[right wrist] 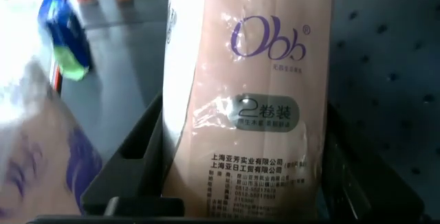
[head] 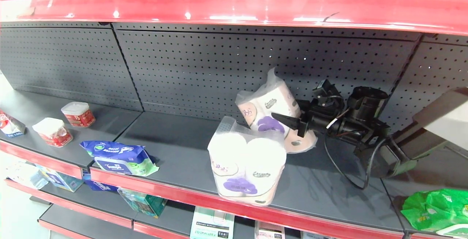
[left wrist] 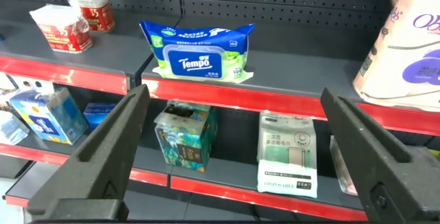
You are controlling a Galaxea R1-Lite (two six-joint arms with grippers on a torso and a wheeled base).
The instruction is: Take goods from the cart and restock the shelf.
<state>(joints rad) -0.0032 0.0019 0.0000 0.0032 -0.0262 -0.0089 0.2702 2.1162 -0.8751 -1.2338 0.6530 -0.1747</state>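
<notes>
Two packs of toilet paper rolls are at the grey shelf. The front pack stands upright at the red front edge. Behind it the back pack leans tilted near the pegboard, its lower end above the shelf. My right gripper is shut on this back pack, which sits squeezed between the two fingers in the right wrist view. My left gripper is open and holds nothing; it hangs in front of the shelf edge, facing a blue wipes pack.
Two red-and-white tubs and the blue wipes pack sit on the shelf's left part. A green pack lies at the right. The lower shelf holds a teal box and a white-green box. The red upper shelf overhangs.
</notes>
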